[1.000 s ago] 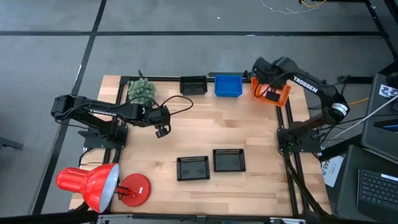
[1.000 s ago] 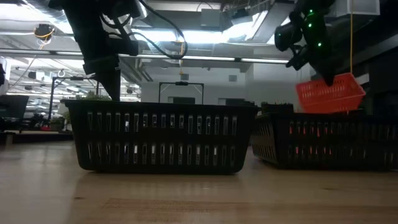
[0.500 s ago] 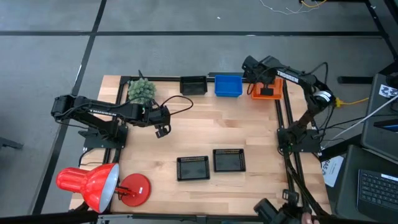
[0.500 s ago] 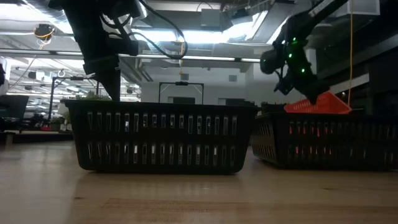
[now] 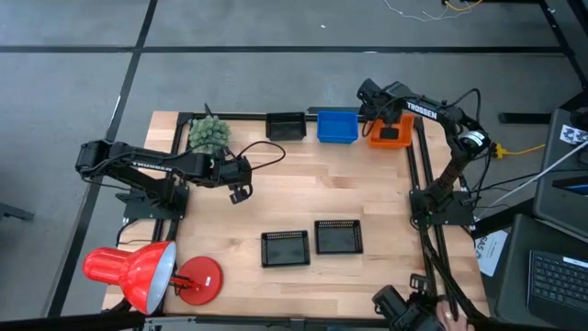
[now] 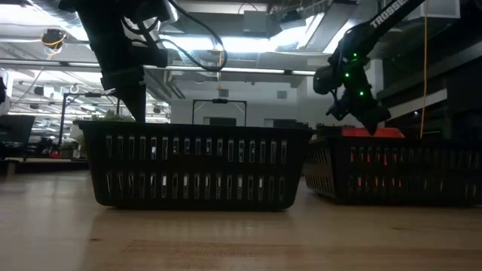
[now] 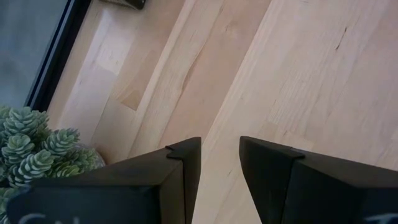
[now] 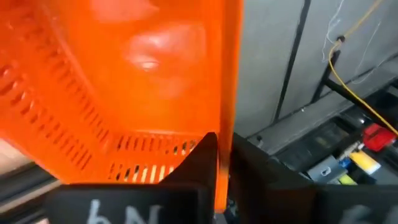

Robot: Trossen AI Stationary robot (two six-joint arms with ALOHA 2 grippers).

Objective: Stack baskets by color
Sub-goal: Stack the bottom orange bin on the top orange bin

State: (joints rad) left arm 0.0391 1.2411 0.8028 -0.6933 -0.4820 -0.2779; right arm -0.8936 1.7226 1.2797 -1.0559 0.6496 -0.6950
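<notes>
An orange basket [image 5: 393,133] sits level at the table's far right corner, beside a blue basket [image 5: 337,126] and a black basket [image 5: 286,125]. My right gripper [image 5: 376,117] slants down over the orange basket's far left part and is shut on one wall [image 8: 124,74]. Two more black baskets [image 5: 285,247] [image 5: 339,236] stand on their bottoms near the front edge. In the low view only the orange basket's top [image 6: 374,132] shows behind a black basket [image 6: 392,169]. My left gripper [image 5: 241,191] hangs open above bare wood left of centre, touching nothing [image 7: 220,155]. My right gripper has the top edge of one orange wall [image 8: 226,121] pinched between its two fingers, one finger [image 8: 205,155] inside the basket and the other outside. The fingers slant down from above. The basket lies level, its open side up; what it rests on is hidden.
A fuzzy green plant ball [image 5: 209,134] stands at the far left corner. A red desk lamp [image 5: 138,274] takes up the near left corner. Bare wood lies between the far row and the two front baskets. Black frame rails [image 5: 424,175] run along the table's right edge.
My right gripper has come down and toward the far edge with the orange basket. The basket hung tilted and high over the right edge a second ago; it now lies level beside the blue basket.
</notes>
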